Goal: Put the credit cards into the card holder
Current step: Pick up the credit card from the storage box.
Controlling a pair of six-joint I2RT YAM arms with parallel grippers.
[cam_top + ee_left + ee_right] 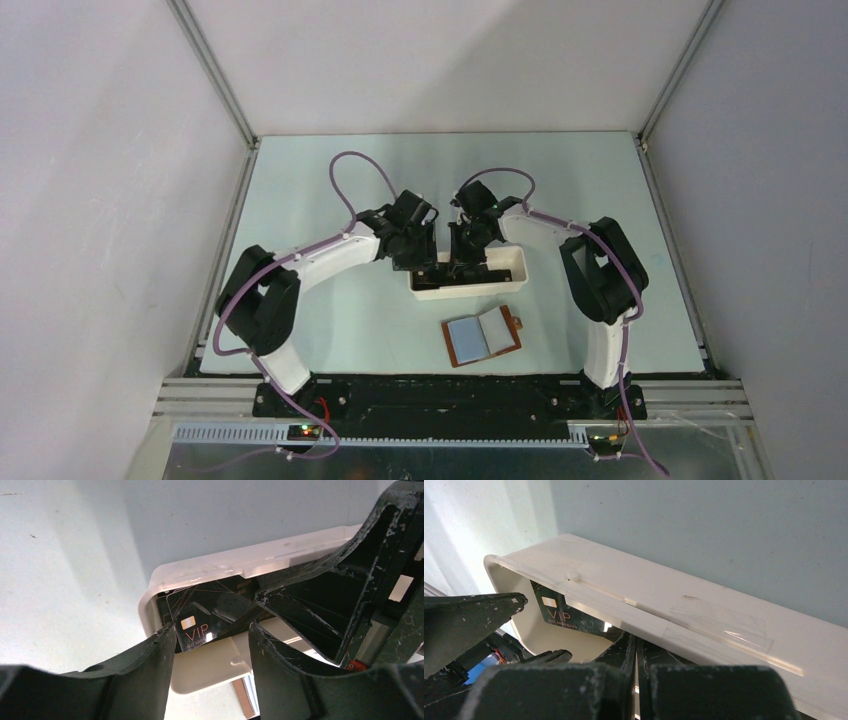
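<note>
Claws crowd the tray
The left claw stands wide astride a tilted credit card in the white tray. The right claw is shut at its thin edge, which may slip. The card holder lies open nearby.

Count: 2 arms, left arm at lower left and right arm at lower right, with 1 two-finger gripper each: left gripper, right gripper. 1 white tray mid-frame, 1 card holder just below it. For credit cards: 1 dark VIP-marked one clear in the tray, maybe a second beneath it in the left wrist view, total can't be told.
</note>
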